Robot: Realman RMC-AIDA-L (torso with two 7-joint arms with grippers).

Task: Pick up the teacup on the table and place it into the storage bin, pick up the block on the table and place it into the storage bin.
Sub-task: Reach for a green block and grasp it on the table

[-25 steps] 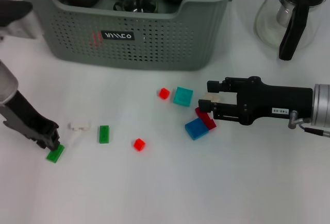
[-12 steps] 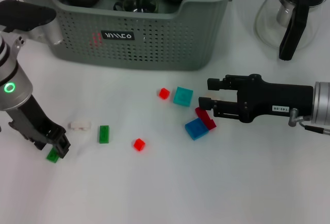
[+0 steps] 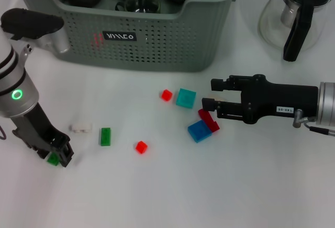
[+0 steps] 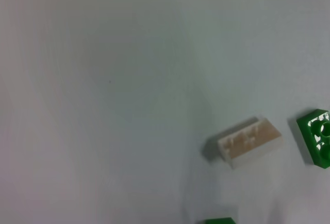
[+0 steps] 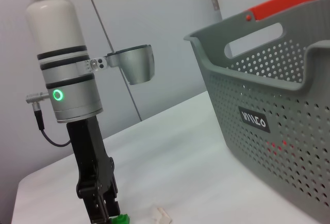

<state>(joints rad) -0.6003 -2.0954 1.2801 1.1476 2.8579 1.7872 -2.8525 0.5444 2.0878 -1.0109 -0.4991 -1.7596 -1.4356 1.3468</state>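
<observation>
left end effector (image 3: 58, 155) closing on small green plastic block (image 3: 53, 159) near counter's left edge | block looking light, hard, slippery, needing side grip | right end effector (image 3: 208, 110) sitting released over red block (image 3: 209, 120)

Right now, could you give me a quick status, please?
Left gripper down at green block on table. Right gripper over red block, jaws apart. Bin path unobstructed.
</observation>
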